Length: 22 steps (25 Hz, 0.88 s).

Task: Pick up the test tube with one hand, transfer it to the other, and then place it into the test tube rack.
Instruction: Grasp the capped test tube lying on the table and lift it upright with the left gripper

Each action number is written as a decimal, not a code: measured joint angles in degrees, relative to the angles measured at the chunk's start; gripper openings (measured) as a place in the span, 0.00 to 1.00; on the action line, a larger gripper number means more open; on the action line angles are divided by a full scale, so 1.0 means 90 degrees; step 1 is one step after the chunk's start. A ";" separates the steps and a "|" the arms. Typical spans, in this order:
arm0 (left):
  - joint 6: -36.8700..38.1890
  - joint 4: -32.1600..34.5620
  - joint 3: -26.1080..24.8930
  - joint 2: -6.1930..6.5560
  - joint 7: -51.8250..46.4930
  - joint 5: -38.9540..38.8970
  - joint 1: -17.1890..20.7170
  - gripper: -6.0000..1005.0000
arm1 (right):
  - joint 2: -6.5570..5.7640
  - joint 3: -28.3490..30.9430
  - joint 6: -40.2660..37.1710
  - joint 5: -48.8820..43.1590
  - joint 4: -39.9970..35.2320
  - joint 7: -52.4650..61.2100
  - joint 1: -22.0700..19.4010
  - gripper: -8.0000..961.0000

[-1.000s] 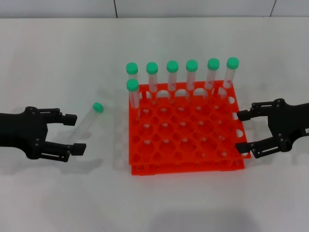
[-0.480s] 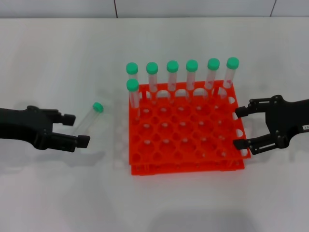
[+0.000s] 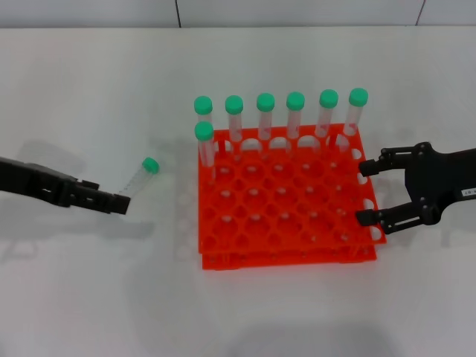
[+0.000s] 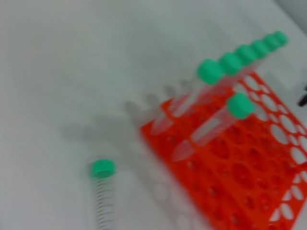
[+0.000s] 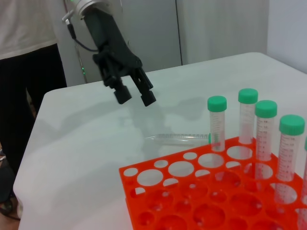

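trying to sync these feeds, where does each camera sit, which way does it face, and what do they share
Head view: high on the robot, looking down at the white table; shows the left gripper by the lying test tube and the open right gripper beside the test tube rack.
Left wrist view: on the left arm, facing tube and rack; none of its own gripper shows.
Right wrist view: on the right arm, low, facing across the rack toward the left gripper.
All three share tube and rack.

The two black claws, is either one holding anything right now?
No. The left gripper hangs open above the lying test tube; the right gripper is open beside the rack.
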 joint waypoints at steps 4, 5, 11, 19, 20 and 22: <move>-0.0077 -0.0018 0.0011 0.0003 -0.0198 0.0708 -0.0272 0.87 | 0.0054 0.0000 0.0065 0.0000 0.0000 -0.0099 -0.0008 0.89; -0.0134 -0.0038 0.0012 -0.0012 -0.0242 0.0915 -0.0347 0.86 | 0.0059 0.0000 0.0079 -0.0001 0.0000 -0.0113 -0.0008 0.89; -0.0348 -0.0112 0.0022 -0.0115 -0.0327 0.1636 -0.0560 0.86 | 0.0127 -0.0009 0.0163 -0.0004 0.0006 -0.0128 0.0026 0.89; -0.0786 -0.0759 0.0115 -0.0306 -0.0339 0.2354 -0.1016 0.85 | 0.0153 -0.0041 0.0173 -0.0011 0.0041 -0.0120 0.0030 0.89; -0.0835 -0.0808 0.0157 -0.0313 -0.0340 0.2377 -0.1045 0.85 | 0.0159 -0.0044 0.0175 -0.0011 0.0041 -0.0120 0.0031 0.89; -0.0913 -0.0872 0.0267 -0.0323 -0.0360 0.2390 -0.1081 0.85 | 0.0179 -0.0049 0.0179 -0.0011 0.0036 -0.0121 0.0031 0.89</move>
